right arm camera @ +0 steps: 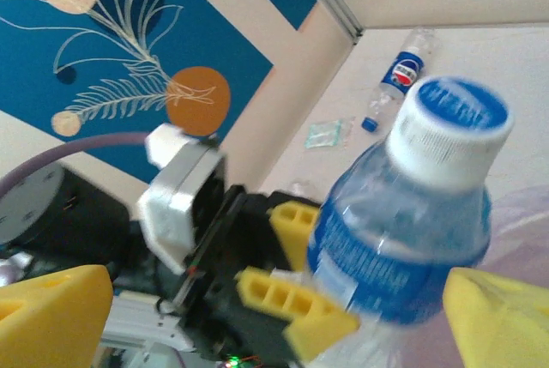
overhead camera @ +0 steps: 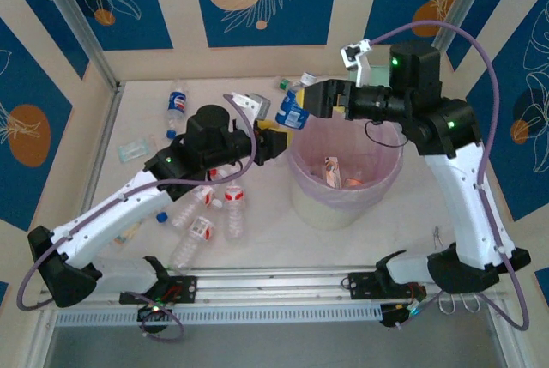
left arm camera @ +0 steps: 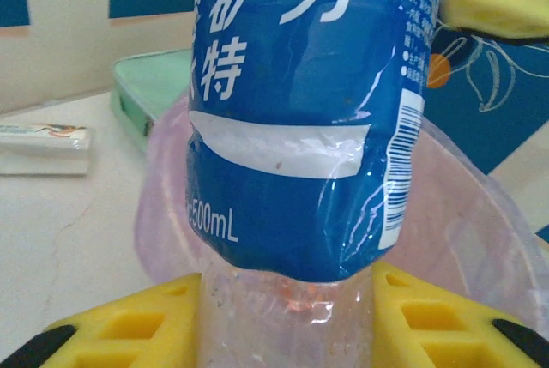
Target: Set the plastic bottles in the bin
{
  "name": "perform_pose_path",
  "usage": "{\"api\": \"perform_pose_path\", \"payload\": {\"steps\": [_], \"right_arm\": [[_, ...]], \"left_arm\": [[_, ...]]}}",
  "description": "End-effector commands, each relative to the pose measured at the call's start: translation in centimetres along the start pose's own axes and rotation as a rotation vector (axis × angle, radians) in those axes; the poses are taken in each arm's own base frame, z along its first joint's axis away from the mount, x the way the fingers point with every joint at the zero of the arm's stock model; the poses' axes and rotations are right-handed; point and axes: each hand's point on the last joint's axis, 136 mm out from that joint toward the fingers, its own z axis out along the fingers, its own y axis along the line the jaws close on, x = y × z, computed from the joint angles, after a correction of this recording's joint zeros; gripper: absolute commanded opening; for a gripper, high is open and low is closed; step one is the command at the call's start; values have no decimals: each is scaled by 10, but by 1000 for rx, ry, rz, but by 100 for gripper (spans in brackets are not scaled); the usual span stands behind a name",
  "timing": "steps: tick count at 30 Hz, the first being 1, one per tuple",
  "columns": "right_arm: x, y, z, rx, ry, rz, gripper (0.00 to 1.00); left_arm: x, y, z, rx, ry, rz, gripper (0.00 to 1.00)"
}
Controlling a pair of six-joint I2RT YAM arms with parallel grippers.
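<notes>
Two-finger left gripper [overhead camera: 276, 141]: clenched on the blue-labelled bottle [left arm camera: 300, 128]. Its yellow fingers [left arm camera: 137, 334] press the clear body from both sides, just below the label.
Right gripper [overhead camera: 320, 100]: released, jaws spread wide. Its yellow fingers [right arm camera: 51, 316] stand either side of the same bottle's upper end. One is well apart from it. Whether the other touches cannot be told.
Held bottle: label blue with white characters and "500mL". The blue-topped cap [right arm camera: 450, 123] points toward the right wrist camera.
Held bottle, place: off the table, at the far-left rim of the bin [overhead camera: 326, 212], between the two grippers. The pink liner shows right behind it in the left wrist view.
Bin: white bucket with a translucent pink-lilac bag. One small white-orange packet [overhead camera: 332, 171] lies inside.
Table [overhead camera: 412, 214]: near the left arm lie three red-white labelled bottles [overhead camera: 233, 203] [overhead camera: 201, 229].
Far left: another blue-label bottle [overhead camera: 177, 102], lying well apart from the bin.
Other items: mint green case [left arm camera: 150, 89] beside the bin; flat pale packet [left arm camera: 43, 141] near it.
</notes>
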Motion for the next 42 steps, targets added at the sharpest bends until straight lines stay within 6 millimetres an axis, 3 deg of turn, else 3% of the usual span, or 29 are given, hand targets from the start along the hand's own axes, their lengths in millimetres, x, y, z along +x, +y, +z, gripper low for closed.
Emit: {"api": "perform_pose_path", "payload": {"steps": [1,7,13,17,19,23,26,28,32,36,42], "right_arm": [[0,-14,3,81,10,-12,99],[-6,-21,12,102,21,-11,93],[-12,-14,20,59,36,-22,68],[-22,-6,15,47,5,-54,55],[-32,0,7,39,-29,-77,50],[-59,14,-19,40,-122,-132,46],[-76,17,-47,62,-199,-161,43],[-84,13,-67,91,-249,-170,43],[-82,-10,-98,227,-307,-199,42],[-58,-37,-100,346,-275,-252,35],[-10,-67,-80,372,-186,-215,32]], "left_arm": [[-35,-23,-15,60,-110,32,42],[-41,-26,-21,41,-127,65,42],[-46,-44,-16,129,-124,52,42],[-50,-46,-17,130,-132,49,45],[-54,-44,-19,111,-144,53,56],[-60,-30,-25,20,-172,62,91],[-55,-18,-28,-32,-186,67,99],[-51,-13,-26,-57,-179,66,98],[-35,-14,-5,-2,-109,50,84],[-9,1,22,-50,21,18,73],[23,35,44,-202,148,18,61]]}}
